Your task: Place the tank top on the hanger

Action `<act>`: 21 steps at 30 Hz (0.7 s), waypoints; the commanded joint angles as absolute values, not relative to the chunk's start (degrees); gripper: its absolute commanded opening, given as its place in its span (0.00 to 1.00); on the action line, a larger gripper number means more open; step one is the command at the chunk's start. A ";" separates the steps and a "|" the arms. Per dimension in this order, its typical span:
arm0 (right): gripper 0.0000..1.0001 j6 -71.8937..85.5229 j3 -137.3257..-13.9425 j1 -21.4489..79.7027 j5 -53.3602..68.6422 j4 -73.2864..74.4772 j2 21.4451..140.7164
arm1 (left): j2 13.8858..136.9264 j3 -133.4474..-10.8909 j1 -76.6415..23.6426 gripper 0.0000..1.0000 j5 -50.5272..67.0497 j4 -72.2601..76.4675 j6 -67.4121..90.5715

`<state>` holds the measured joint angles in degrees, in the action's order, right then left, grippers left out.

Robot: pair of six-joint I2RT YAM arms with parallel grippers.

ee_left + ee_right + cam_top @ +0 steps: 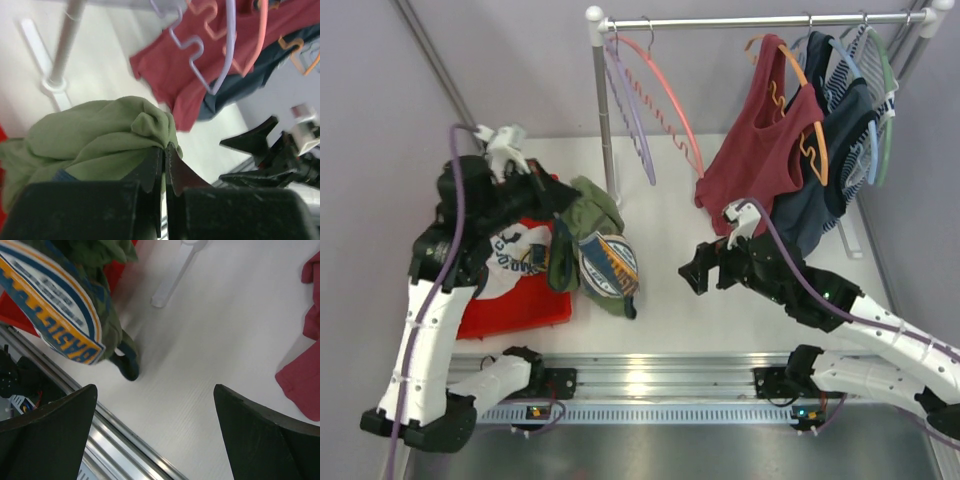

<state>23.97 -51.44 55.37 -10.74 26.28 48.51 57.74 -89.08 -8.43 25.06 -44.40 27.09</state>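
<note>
Left gripper (164, 151) clenched on a fold of the tank top (592, 215), bunched over the bench's left half for carrying | right gripper (156, 410) spread, empty, mid-bench, probably ready to assist | hanger (667, 95) waits on the rail (750, 20), far edge.

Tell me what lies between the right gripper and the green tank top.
Only bare table between right gripper and tank top, seen in the top view.

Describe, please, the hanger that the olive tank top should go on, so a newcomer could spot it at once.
Follow the garment rail to its left end, by the white post. Two bare hangers hang there. The one you want is the salmon-pink hanger with a wavy lower bar, just right of the lilac hanger.
</note>
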 commanded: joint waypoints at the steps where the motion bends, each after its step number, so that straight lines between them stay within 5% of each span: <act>1: 1.00 23.38 -53.17 55.99 -13.53 25.22 46.41 | 57.48 -84.74 -23.94 0.00 16.07 -37.10 28.21; 3: 1.00 23.81 -52.47 55.99 -13.71 25.22 45.97 | 59.05 -82.37 -36.22 0.00 8.73 -35.78 28.74; 9: 1.00 26.80 -48.78 55.99 -13.27 25.84 42.28 | 63.88 -84.61 -52.43 0.00 -8.23 -29.09 29.97; 21: 1.00 26.63 -48.69 55.99 -16.44 31.46 36.12 | 71.36 -83.17 -61.71 0.00 -30.32 -27.60 32.17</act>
<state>26.59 -47.27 55.37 -14.57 30.63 36.36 69.76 -86.04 -62.50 -22.31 -33.01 31.09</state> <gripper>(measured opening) 0.996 0.023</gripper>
